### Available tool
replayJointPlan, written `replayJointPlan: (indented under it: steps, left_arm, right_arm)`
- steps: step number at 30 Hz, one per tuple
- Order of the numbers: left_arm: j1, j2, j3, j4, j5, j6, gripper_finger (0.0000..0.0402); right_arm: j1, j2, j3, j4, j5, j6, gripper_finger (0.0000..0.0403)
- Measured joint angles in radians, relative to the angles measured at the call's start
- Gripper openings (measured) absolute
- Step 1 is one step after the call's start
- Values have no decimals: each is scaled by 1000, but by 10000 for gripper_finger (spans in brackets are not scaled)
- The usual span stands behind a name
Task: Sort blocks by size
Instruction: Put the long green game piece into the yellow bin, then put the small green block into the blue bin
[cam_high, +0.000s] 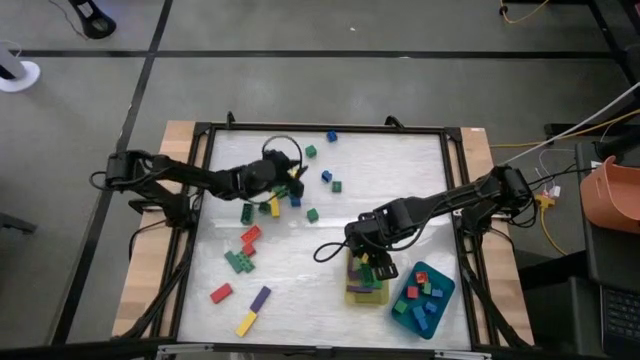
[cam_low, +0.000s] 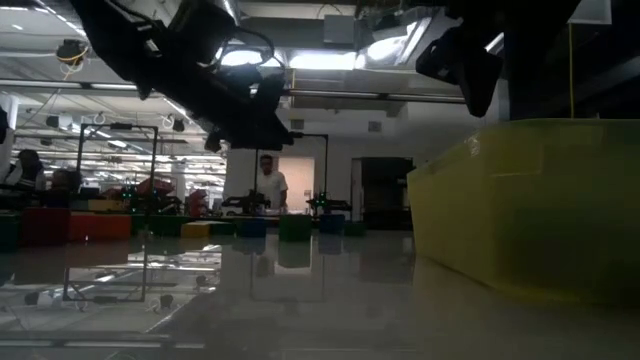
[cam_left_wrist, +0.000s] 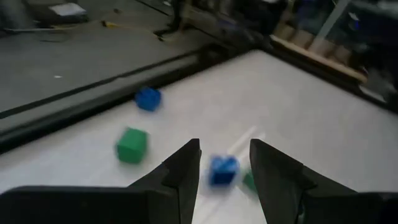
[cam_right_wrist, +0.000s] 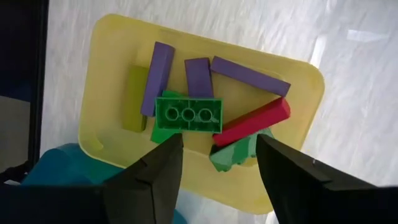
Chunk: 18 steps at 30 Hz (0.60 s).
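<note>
Left end effector (cam_left_wrist: 224, 163) hovers over the far-left table (cam_high: 400, 170), fingers apart, empty, a blue cube (cam_left_wrist: 222, 170) showing between them among scattered small blocks (cam_high: 318, 180). Long blocks lie near-left (cam_high: 241, 262). Right end effector (cam_right_wrist: 217, 155) hangs over the yellow tray (cam_right_wrist: 112, 74), fingers apart, empty; long purple, green, red blocks inside (cam_right_wrist: 188, 114). Teal tray (cam_high: 440, 300) just right holds small cubes.

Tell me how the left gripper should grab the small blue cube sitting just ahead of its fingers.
Take the blue cube from above, across two opposite flat side faces. It sits flat on the white table in line with the gap of the open left gripper. A green block sits close beside it, so keep that finger tight to the cube.
</note>
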Motion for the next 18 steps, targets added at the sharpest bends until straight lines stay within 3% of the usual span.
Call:
replayJointPlan:
  steps: [3,8,18]
  left_arm:
    - [66,0,15,-8,23,30,129]
    - [172,44,71,-9,162,107,129]
    - [286,290,202,-16,324,365,129]
  right_arm:
    - [0,0,0,-9,0,-6,204]
    - [-1,0,0,-49,0,-15,204]
    - [-2,0,1,-112,0,-16,205]
